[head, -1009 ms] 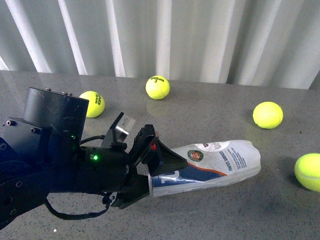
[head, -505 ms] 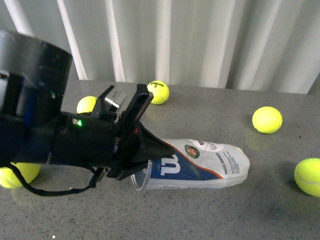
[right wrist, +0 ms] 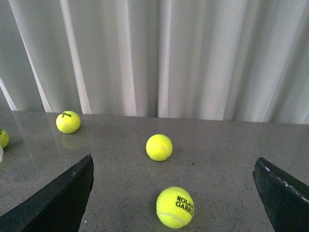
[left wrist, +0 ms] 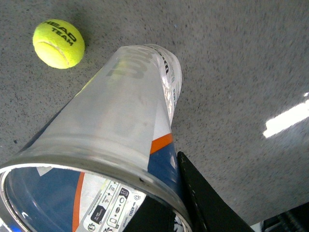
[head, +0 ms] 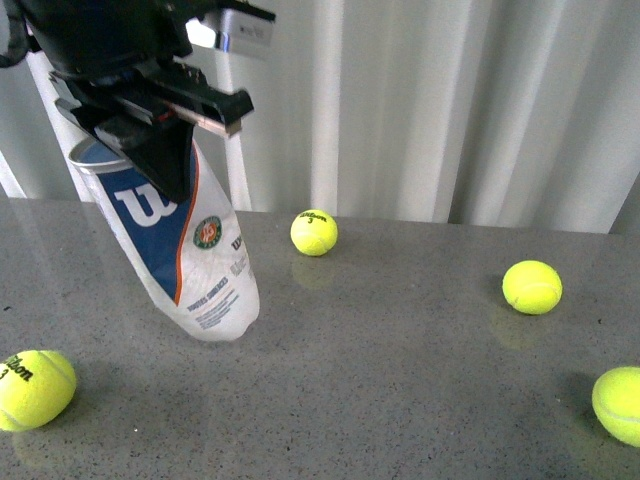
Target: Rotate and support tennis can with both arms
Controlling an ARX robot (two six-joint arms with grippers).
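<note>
While clamping the tennis can [head: 190, 250] near its open rim with the left gripper [head: 160, 150], holding it tilted, closed end down by the table [head: 400, 400], with the right gripper [right wrist: 173, 166] gaping wide.

The left arm [head: 110, 45] is a bulky matte-black housing with flat black jaws and a small silver block [head: 245, 30] on top.
</note>
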